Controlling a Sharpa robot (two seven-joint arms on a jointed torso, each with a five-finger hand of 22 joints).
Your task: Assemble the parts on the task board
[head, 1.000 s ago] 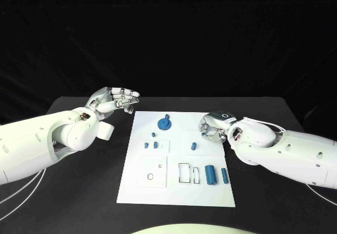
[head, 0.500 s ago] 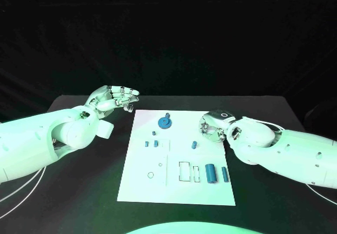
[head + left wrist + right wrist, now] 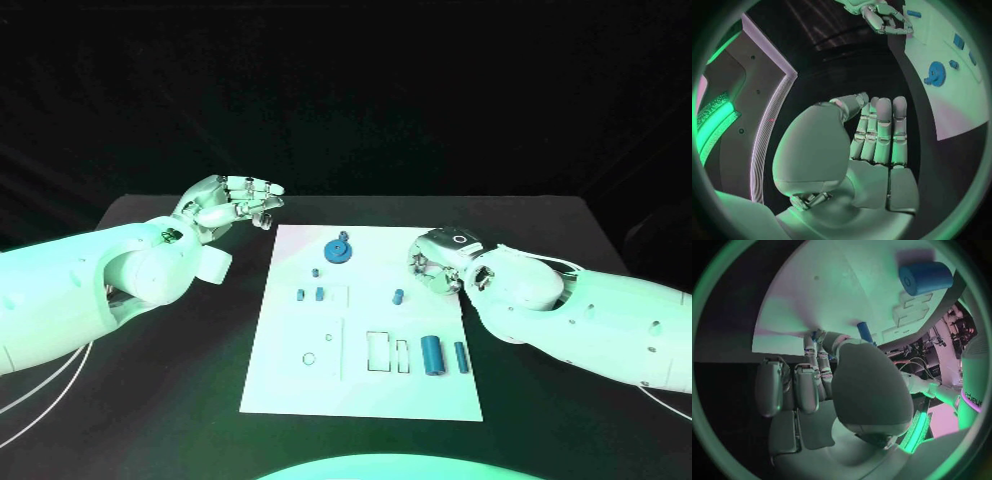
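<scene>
Matte black counter (image 3: 173, 380) carries the flat white task board (image 3: 368, 390) at its centre. Blue toothed gear (image 3: 339, 251) near the board's far edge (cylinders near the right edge). Left hand (image 3: 234, 204) curled, empty, beyond the board's far-left corner; right hand (image 3: 437, 266) at the right edge, grip indeterminable.

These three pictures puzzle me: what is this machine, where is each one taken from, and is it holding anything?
It is a robot with two white arms, each ending in a silver hand. The square picture looks down from its head at a black table. On it lies a white task board with small blue parts, among them a gear and a thick cylinder. The round pictures come from cameras at the wrists. The left hand, fingers curled in, holds nothing. The right hand hangs over the board's edge; whether it holds something is hidden.
</scene>
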